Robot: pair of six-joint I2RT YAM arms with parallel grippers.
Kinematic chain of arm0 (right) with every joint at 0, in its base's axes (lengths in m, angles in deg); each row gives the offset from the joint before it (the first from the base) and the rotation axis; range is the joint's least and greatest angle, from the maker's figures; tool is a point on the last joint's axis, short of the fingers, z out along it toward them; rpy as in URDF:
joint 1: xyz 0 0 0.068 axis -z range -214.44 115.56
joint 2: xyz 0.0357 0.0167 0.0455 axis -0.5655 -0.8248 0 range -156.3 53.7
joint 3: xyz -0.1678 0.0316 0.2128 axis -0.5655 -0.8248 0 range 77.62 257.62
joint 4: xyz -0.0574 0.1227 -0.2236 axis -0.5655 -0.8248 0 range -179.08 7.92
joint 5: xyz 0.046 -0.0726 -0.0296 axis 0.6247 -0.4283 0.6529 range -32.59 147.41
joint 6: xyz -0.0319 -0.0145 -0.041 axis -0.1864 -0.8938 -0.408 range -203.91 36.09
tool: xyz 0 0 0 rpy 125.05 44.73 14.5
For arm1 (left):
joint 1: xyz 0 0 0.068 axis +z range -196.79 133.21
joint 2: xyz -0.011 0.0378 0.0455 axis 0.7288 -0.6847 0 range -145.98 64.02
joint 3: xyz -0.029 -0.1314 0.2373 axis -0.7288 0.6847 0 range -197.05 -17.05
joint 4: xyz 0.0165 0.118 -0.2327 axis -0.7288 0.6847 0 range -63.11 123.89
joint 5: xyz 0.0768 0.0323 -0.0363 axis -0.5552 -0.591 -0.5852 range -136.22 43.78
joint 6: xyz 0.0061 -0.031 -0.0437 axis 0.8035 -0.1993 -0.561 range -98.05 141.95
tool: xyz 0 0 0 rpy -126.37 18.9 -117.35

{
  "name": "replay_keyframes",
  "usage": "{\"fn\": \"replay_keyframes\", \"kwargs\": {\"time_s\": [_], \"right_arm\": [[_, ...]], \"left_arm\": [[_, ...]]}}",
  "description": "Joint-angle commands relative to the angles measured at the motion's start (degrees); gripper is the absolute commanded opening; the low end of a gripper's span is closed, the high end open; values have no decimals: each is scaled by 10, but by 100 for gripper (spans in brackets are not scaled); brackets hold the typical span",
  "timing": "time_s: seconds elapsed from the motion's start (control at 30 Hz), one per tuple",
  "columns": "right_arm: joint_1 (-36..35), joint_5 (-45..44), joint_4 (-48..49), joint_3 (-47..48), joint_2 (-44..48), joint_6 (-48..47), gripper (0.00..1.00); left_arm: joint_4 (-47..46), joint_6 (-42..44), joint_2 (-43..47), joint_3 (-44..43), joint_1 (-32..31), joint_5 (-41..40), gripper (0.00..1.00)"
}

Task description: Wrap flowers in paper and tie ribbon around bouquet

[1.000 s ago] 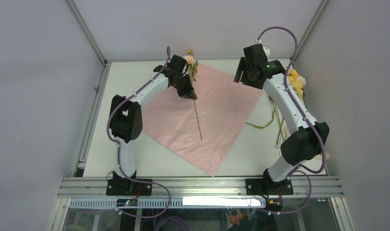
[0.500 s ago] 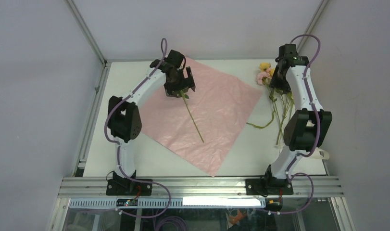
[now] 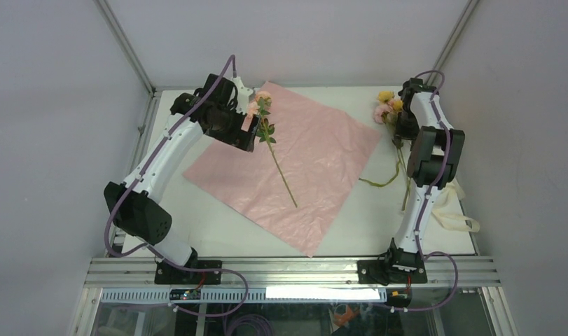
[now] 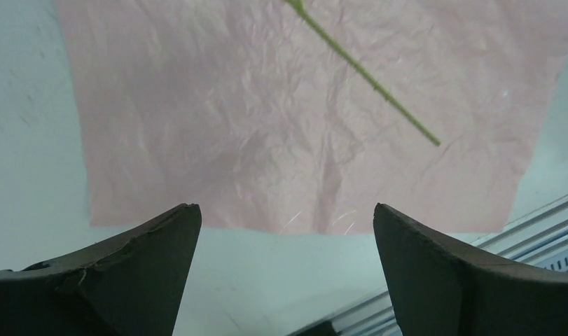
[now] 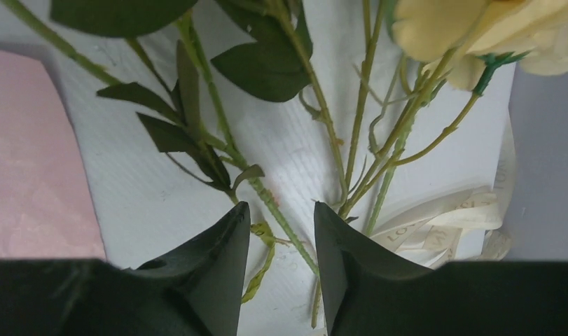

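The paper lies flat, pale pink face up, in the middle of the white table. One pink flower rests on it, its thin stem running toward the near side. My left gripper hovers open beside that bloom and holds nothing. In the left wrist view the paper and stem lie beyond the wide-apart jaws. At the right, the other flowers lie on the table. My right gripper is down over their stems, jaws narrowed around one green stem with gaps showing. The cream ribbon lies beside them.
A metal rail runs along the table's near edge, where both arm bases stand. Grey enclosure walls close in the left, back and right sides. The ribbon trails off toward the right edge of the table.
My left gripper opened, let the pink flower down onto the paper and drew back to the left. My right arm swung down over the flowers at the right and its jaws narrowed.
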Motion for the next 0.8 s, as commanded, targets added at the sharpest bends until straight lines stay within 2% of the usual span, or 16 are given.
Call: {"fn": "replay_keyframes", "kwargs": {"time_s": [0.0, 0.13, 0.3, 0.53, 0.67, 0.77], "right_arm": [[13, 14, 12, 43, -7, -31, 41], [14, 29, 25, 47, -27, -36, 41], [10, 35, 15, 65, -37, -37, 40], [-26, -43, 72, 18, 62, -60, 34], [-58, -23, 77, -10, 59, -76, 33], [-60, -70, 65, -3, 31, -52, 35]], "left_arm": [[32, 48, -3, 33, 46, 3, 99], [32, 18, -8, 41, 73, 10, 99], [33, 18, -19, 36, 77, 11, 99], [36, 13, -26, 29, 77, 28, 99], [36, 12, -30, 27, 77, 28, 99], [37, 12, -30, 24, 77, 27, 99]]}}
